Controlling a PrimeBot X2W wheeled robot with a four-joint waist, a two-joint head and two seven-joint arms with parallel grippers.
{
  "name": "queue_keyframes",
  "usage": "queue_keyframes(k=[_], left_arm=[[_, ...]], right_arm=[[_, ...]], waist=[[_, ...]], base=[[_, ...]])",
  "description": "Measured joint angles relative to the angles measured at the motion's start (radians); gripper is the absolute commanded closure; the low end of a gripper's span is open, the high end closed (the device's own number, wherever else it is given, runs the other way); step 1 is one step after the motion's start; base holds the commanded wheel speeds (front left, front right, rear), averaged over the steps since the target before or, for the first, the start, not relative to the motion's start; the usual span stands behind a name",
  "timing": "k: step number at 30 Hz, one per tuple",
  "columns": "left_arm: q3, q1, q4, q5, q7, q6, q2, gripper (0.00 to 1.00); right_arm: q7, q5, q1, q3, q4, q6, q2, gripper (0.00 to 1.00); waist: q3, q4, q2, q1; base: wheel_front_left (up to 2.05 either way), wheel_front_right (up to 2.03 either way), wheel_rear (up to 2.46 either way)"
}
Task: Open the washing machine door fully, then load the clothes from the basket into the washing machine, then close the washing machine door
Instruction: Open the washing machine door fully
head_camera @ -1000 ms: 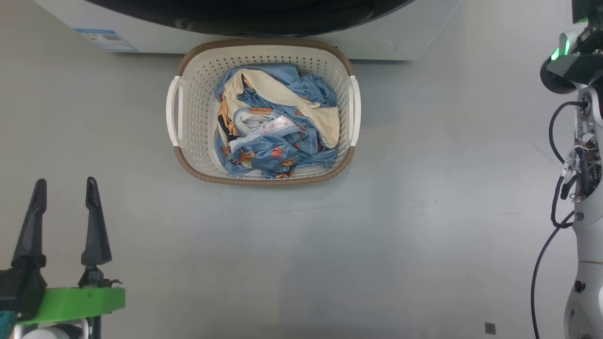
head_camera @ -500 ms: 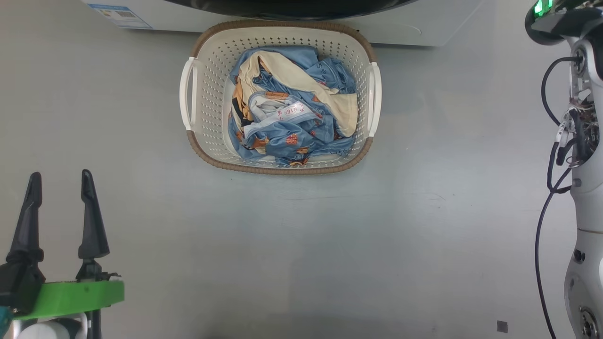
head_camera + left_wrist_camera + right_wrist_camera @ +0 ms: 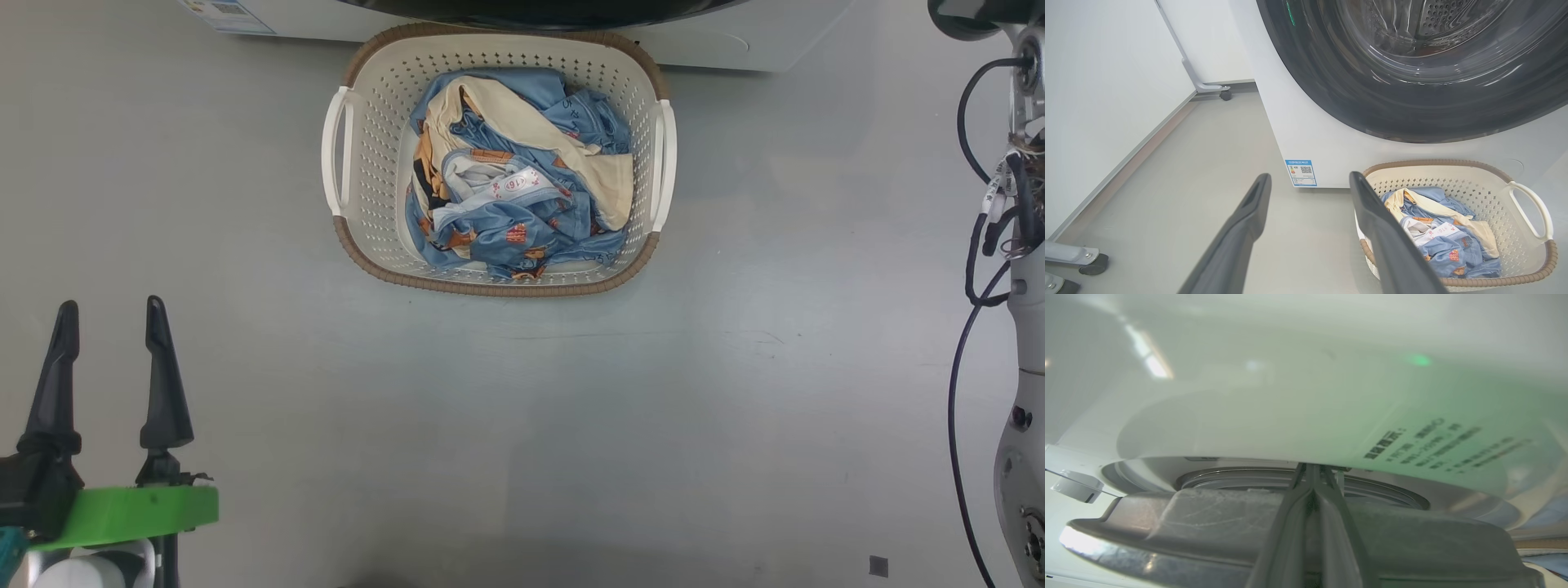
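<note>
The cream basket (image 3: 490, 287) sits on the grey floor against the white washing machine (image 3: 735, 45), under the black rim of the washing machine door (image 3: 539, 10). Blue, cream and white clothes (image 3: 522, 180) lie bunched inside it. My left gripper (image 3: 112, 304) hovers open and empty at the lower left, well short of the basket. Its wrist view has the open gripper (image 3: 1310, 175) facing the door (image 3: 1372, 110), with the basket (image 3: 1453, 163) and clothes (image 3: 1449, 245) at lower right. My right gripper (image 3: 1312, 465) is shut, its tips tucked into the narrow gap between the door's grey edge and the white machine front.
My right forearm (image 3: 1024, 327) with its black cables runs up the right edge. A white panel (image 3: 1106, 102) on castor feet (image 3: 1224, 94) stands left of the machine. A blue sticker (image 3: 1301, 172) marks the machine's lower corner. Open grey floor lies in front of the basket.
The head camera has shifted, so the basket and machine sit further right in the picture. My left gripper stays open in the same place. The right forearm sits higher in the picture.
</note>
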Motion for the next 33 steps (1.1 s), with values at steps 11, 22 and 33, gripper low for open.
queue_keyframes(k=[11, 22, 33], left_arm=[[0.019, -0.006, 0.011, 0.002, 0.000, 0.000, -0.002, 0.00], [0.023, -0.007, 0.015, 0.003, 0.000, 0.000, -0.002, 0.00], [0.040, -0.010, 0.015, 0.010, 0.000, 0.000, 0.001, 0.00]], right_arm=[[0.019, 0.000, -0.015, 0.032, 0.016, 0.000, 0.008, 1.00], [0.063, -0.009, -0.013, 0.097, 0.041, 0.000, 0.014, 1.00], [0.097, -0.024, 0.014, 0.173, 0.048, 0.000, 0.035, 1.00]], waist=[[-0.015, -0.013, 0.0000, 0.0000], [-0.036, -0.049, 0.0000, 0.0000], [-0.059, -0.094, 0.0000, 0.0000]], base=[[0.00, 0.00, 0.00], [0.00, 0.00, 0.00], [0.00, 0.00, 0.00]])
